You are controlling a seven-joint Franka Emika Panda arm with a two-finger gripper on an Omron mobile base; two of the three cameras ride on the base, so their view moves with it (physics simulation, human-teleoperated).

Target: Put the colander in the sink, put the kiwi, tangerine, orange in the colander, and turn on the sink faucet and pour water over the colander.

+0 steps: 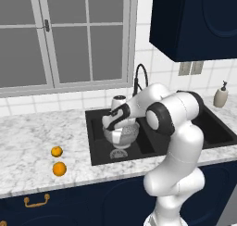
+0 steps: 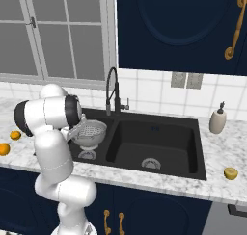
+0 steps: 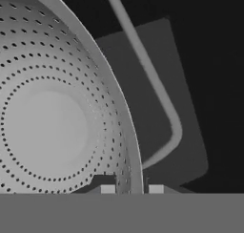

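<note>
Tool point(image 3: 131, 189) pinches rim; colander point(image 3: 47, 127) grey, perforated, empty.

White marble counter point(image 1: 28, 132) with inset black sink point(image 2: 159, 137). At left frame, two orange fruits point(image 1: 59, 169); at right, soap dispenser point(image 2: 217, 118) and, possibly, a halved fruit point(image 2: 230, 173).

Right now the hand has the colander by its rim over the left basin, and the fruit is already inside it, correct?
Not quite. The hand does grip the colander by its rim over the sink's left basin, but the hand view shows the bowl empty. In the left base view, two orange fruits sit on the counter.
</note>
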